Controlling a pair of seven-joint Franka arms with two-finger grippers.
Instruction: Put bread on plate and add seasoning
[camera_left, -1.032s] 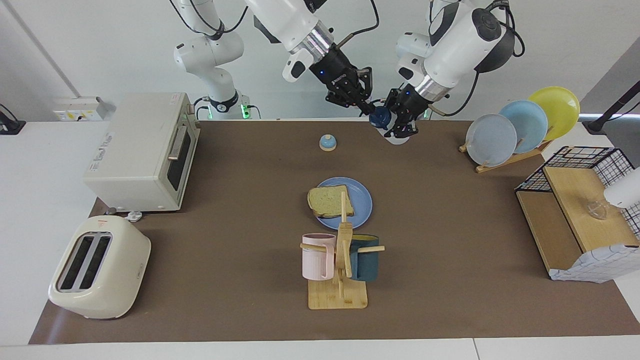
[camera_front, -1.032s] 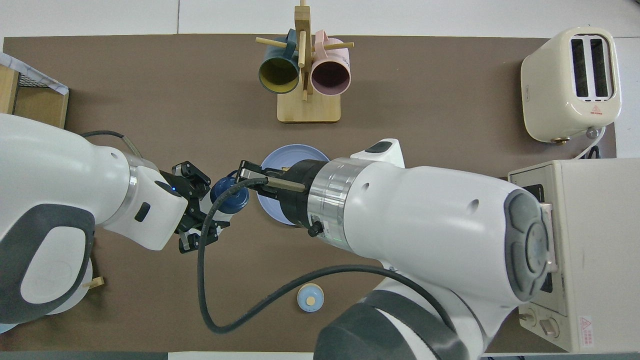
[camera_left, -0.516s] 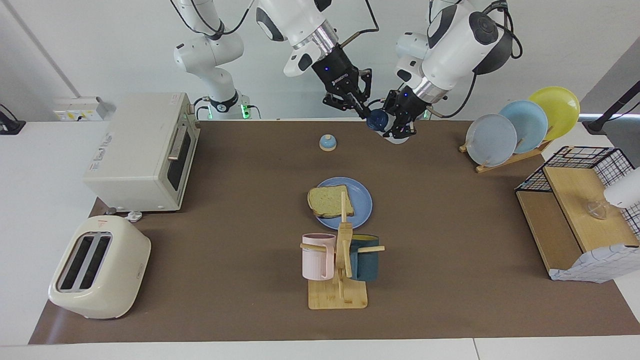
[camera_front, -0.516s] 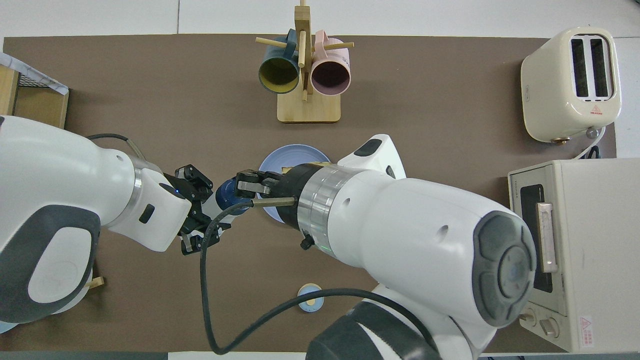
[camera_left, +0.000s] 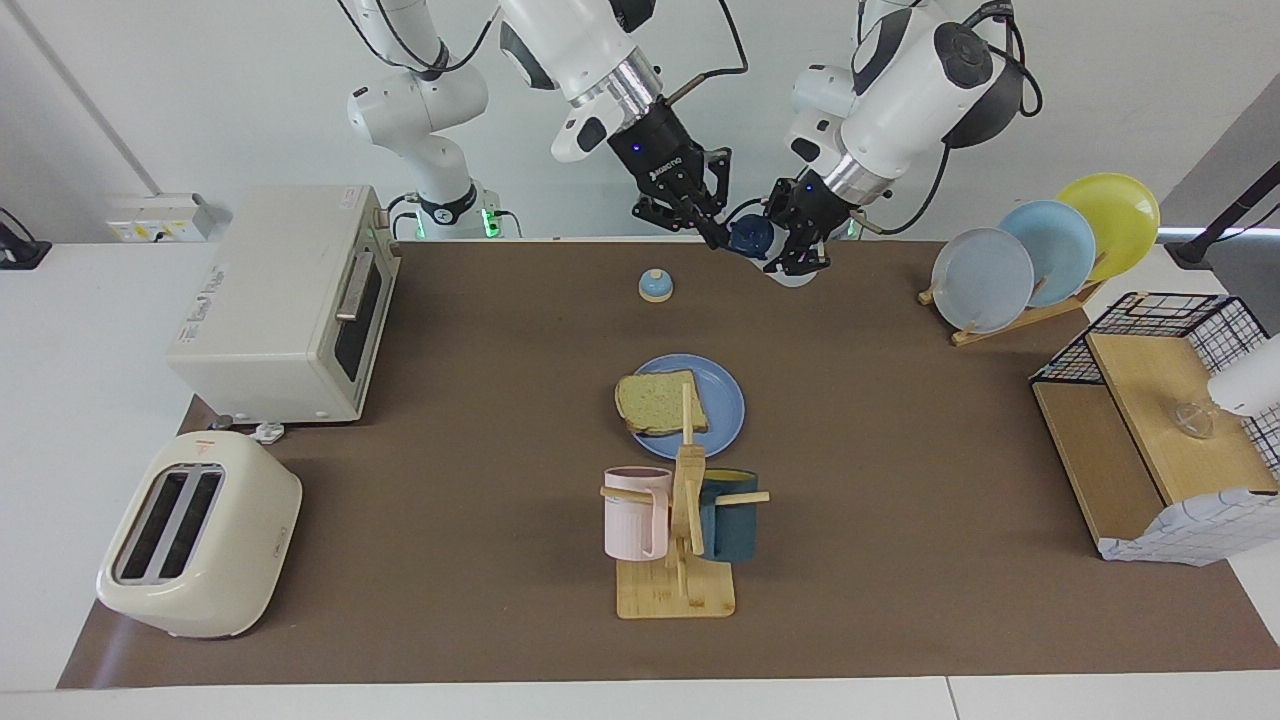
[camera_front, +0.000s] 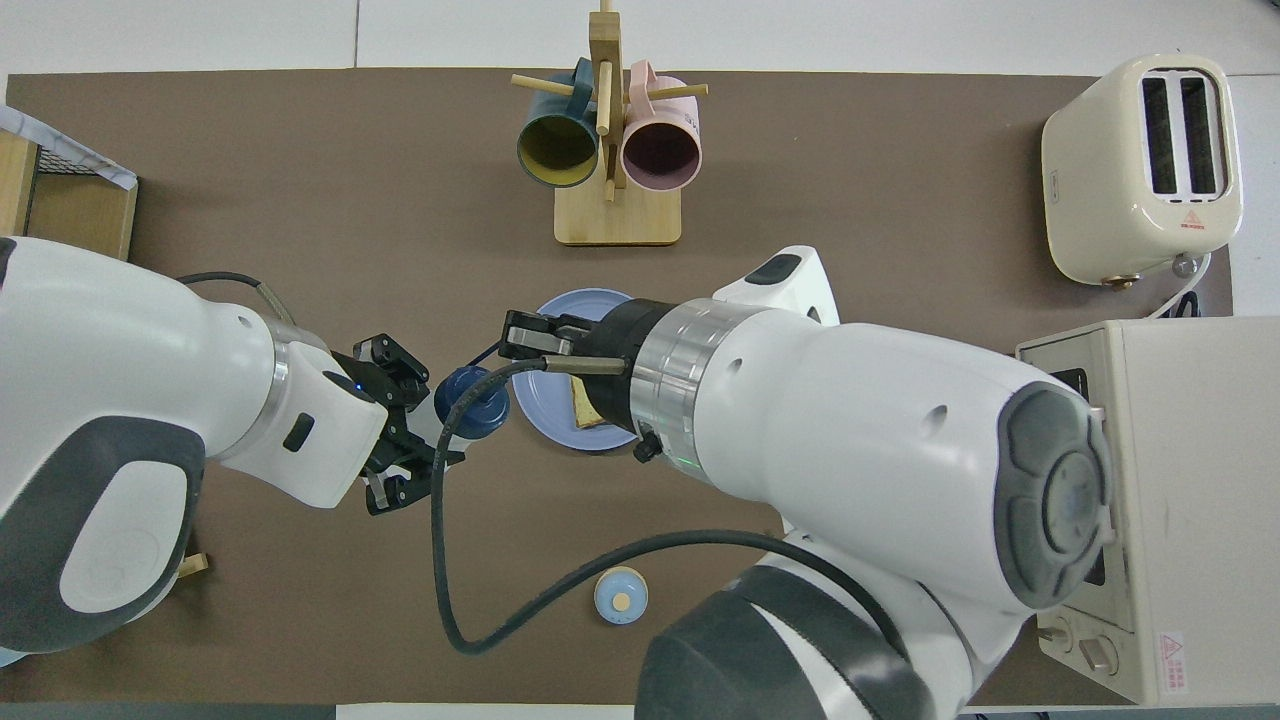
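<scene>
Left gripper (camera_left: 800, 262) fingers clamp the seasoning (camera_left: 762, 243) aloft — right gripper (camera_left: 718, 238) fingers shut on its cap (camera_left: 750, 235).

toaster (camera_front: 1141, 165): red warning triangle on its top by the slots — wording under it too small to read
oven (camera_left: 285, 300): grey lettering on its top — unreadable
oven, overhead view: red-and-white warning sticker at its corner — unreadable

bread (camera_left: 660, 400) on plate (camera_left: 718, 398), both grippers closed at raised seasoning (camera_left: 752, 237) bottle
</scene>
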